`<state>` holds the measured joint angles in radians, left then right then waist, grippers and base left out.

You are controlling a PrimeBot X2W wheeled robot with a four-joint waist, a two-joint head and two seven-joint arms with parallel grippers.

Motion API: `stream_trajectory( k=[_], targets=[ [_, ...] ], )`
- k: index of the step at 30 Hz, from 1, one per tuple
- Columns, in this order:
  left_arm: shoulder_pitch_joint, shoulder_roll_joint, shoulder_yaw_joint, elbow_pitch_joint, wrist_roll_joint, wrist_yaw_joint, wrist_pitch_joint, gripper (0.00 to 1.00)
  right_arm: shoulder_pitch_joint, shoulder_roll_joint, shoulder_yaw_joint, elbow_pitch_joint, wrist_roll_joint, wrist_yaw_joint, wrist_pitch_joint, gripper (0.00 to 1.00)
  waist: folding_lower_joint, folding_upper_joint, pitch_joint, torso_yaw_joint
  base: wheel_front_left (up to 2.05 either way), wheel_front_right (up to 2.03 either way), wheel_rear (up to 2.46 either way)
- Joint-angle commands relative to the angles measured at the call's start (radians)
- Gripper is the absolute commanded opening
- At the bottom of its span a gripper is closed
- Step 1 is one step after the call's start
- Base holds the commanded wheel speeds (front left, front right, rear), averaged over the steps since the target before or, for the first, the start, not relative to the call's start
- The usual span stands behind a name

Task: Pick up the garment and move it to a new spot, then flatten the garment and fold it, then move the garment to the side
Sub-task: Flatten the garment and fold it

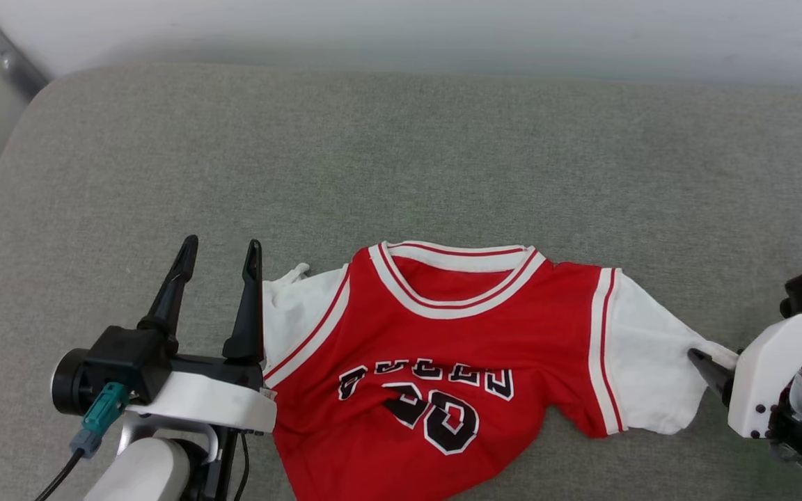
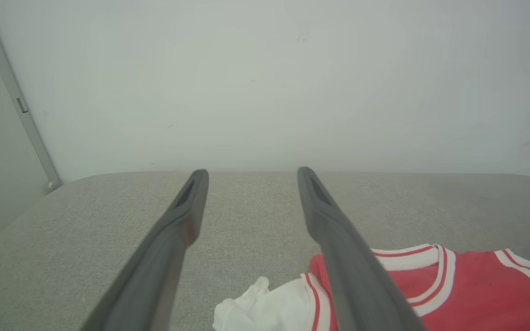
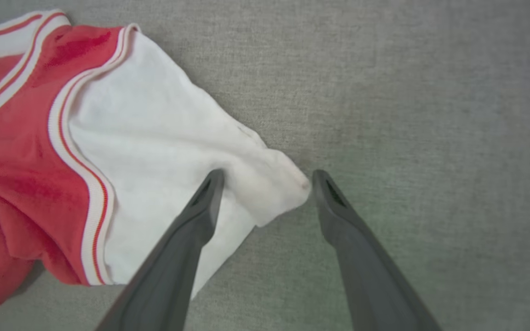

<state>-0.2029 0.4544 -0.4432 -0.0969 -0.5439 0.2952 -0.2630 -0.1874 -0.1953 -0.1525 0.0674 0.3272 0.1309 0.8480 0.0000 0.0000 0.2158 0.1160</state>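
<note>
Garment (image 1: 443, 348) lies front-up on grey cushion (image 1: 401, 153), black lettering & no. too creased to read; L gripper (image 1: 223, 243) wide open, empty, just beside one sleeve; R gripper (image 3: 268, 174) wide open, astride other sleeve's tip.

Bare cushion (image 1: 401, 153) lies open beyond the garment (image 1: 443, 334); a wall (image 1: 401, 28) bounds its back.

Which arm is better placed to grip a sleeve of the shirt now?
Right. The right fingers, open, straddle the tip of the white sleeve; the left fingers point past the shirt, toward bare cushion.
</note>
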Motion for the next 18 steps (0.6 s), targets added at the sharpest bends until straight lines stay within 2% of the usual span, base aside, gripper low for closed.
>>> stream_trajectory(
  k=[1,8,9,11,12,18],
  targets=[
    [-0.013,-0.01,0.007,0.008,0.008,-0.01,-0.002,1.0,-0.022,-0.012,0.012,0.022,0.005,0.0,0.016,1.0,0.0,0.0,0.024,0.021,0.0,0.0,0.0],
    [-0.01,-0.043,0.027,0.051,0.019,-0.051,-0.002,1.0,-0.023,-0.015,0.063,0.168,0.048,0.0,0.094,1.0,0.0,0.0,0.03,0.038,0.0,0.0,0.0],
    [-0.009,-0.045,0.03,0.057,0.017,-0.058,-0.002,1.0,-0.02,-0.012,0.067,0.182,0.057,0.0,0.098,0.75,0.0,0.0,0.029,0.039,0.0,0.0,0.0],
    [-0.008,-0.049,0.042,0.067,0.017,-0.071,-0.002,1.0,-0.024,-0.012,0.077,0.194,0.071,0.0,0.09,0.11,0.0,0.0,0.026,0.037,0.0,0.0,0.0],
    [-0.004,-0.05,0.047,0.074,0.018,-0.075,-0.002,1.0,-0.029,-0.014,0.084,0.196,0.077,0.0,0.082,0.0,0.0,0.0,0.022,0.034,0.0,0.0,0.0],
    [0.007,-0.038,0.066,0.12,-0.007,-0.108,0.003,1.0,-0.064,-0.063,0.103,0.156,0.08,0.0,-0.015,0.0,0.0,0.0,-0.014,0.007,0.0,0.0,0.0]
  ],
)
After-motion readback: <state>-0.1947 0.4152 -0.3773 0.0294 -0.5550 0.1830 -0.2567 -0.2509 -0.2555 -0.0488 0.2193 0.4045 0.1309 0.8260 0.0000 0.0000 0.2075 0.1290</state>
